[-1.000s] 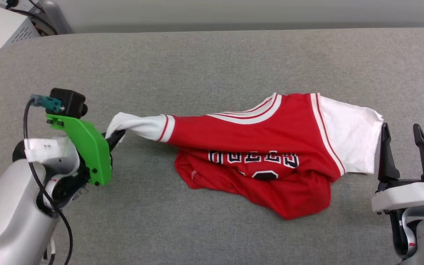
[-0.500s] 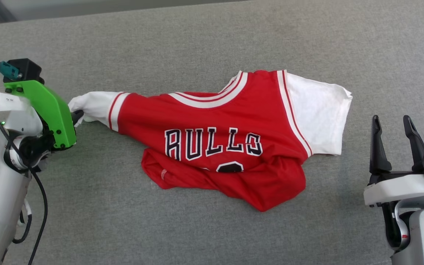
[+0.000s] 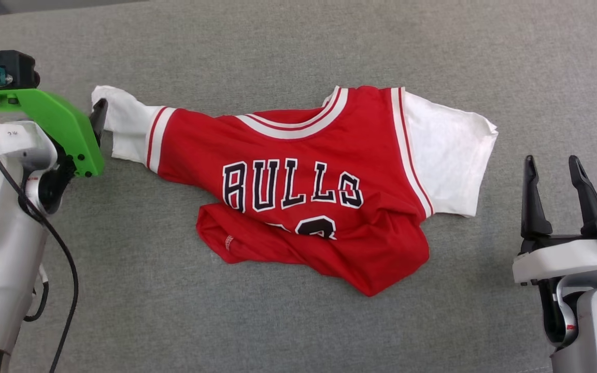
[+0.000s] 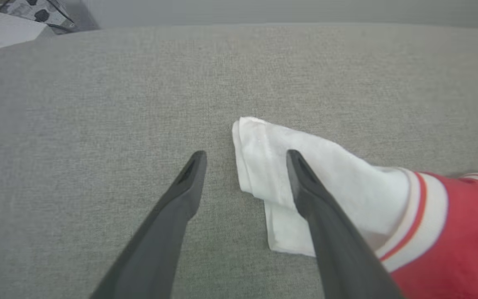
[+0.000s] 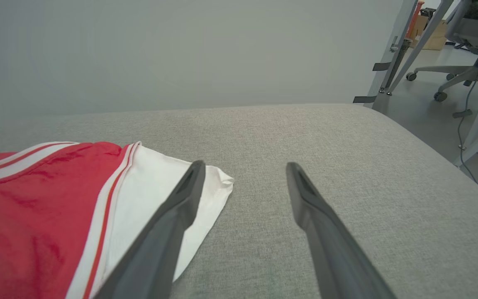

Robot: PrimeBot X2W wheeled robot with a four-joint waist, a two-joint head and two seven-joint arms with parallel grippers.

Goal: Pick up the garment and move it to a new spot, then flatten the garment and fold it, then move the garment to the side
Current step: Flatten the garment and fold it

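The garment (image 3: pixel 298 207), a red jersey with white short sleeves and black "BULLS" lettering, lies face up on the grey padded surface (image 3: pixel 278 41). Its lower part is bunched and folded under. My left gripper (image 3: pixel 99 114) stands open at the tip of the garment's white sleeve (image 3: pixel 122 124), partly behind its green bracket. In the left wrist view my left gripper (image 4: pixel 246 153) has its fingers apart, and the sleeve (image 4: pixel 347 178) lies loose on the surface between and under them. My right gripper (image 3: pixel 555 171) is open beside the other white sleeve (image 3: pixel 454 155), holding nothing. The right wrist view shows my right gripper (image 5: pixel 243 166) by the sleeve edge (image 5: pixel 156 195).
The grey surface (image 5: pixel 326 137) ends in a rounded edge at the right, with the floor, metal legs (image 5: pixel 392 50) and an office chair (image 5: pixel 463 66) beyond. A white device (image 4: pixel 2 33) sits past the far left corner.
My left gripper has opened and let go of the white sleeve, which now lies on the surface. The jersey's chest has spread so the lettering shows. The head camera has shifted.
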